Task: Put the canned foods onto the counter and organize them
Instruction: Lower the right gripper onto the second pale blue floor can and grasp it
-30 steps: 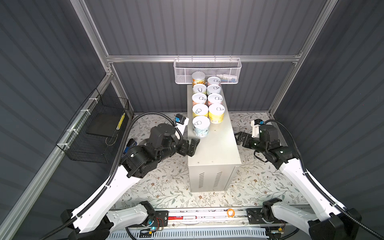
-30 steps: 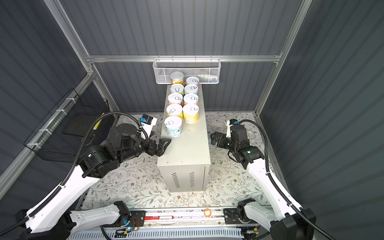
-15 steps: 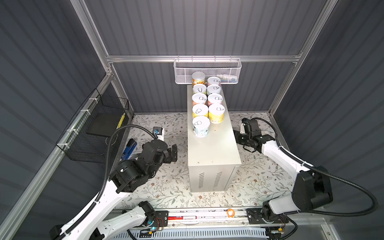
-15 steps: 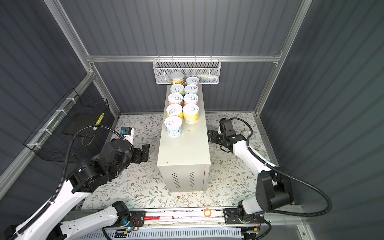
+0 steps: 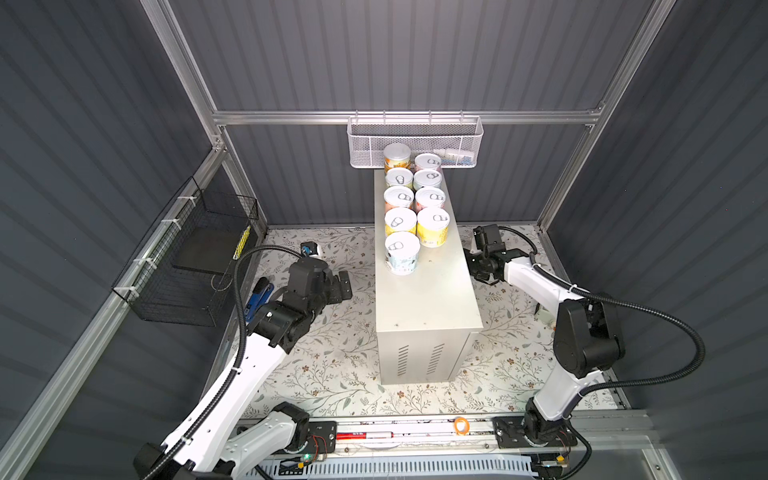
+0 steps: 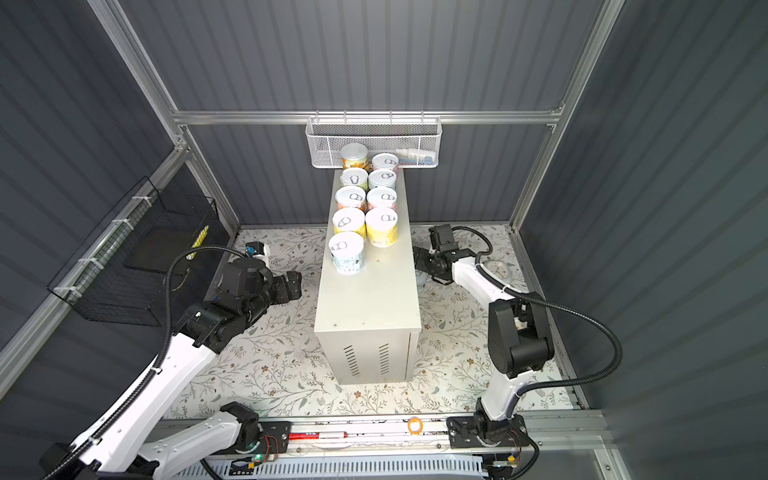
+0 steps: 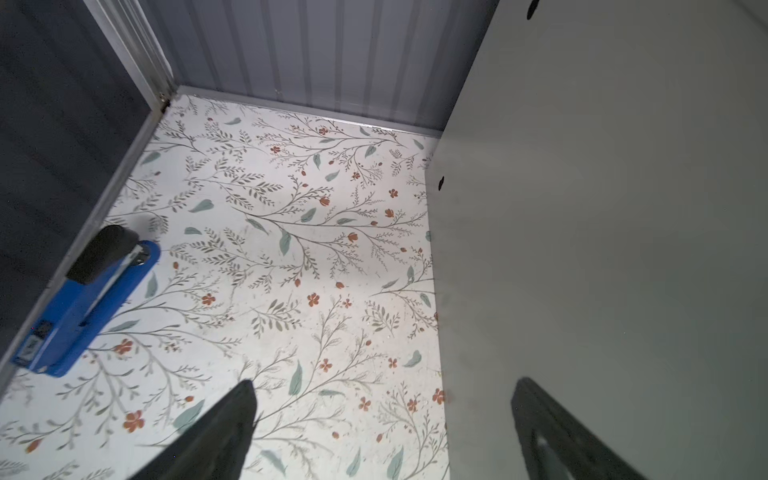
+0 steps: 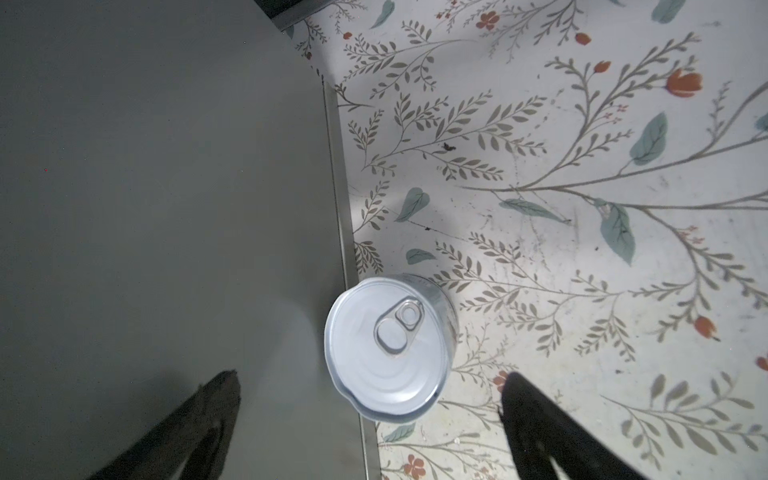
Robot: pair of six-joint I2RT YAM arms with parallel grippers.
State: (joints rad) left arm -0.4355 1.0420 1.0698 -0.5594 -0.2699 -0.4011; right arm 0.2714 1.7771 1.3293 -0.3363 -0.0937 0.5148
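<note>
I've pulled my left gripper (image 5: 345, 286) back from the counter (image 5: 428, 299), out over the floral surface (image 5: 332, 353); my right gripper (image 8: 370, 376) has sunk beside it, above a loose can (image 8: 388, 349).

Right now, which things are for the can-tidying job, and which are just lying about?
For the job:
nine cans lined up on top
the counter
one can down on the flowery floor by the counter

Just lying about:
white mesh basket
black wire basket
blue gadget
round white dial
orange ring
</note>
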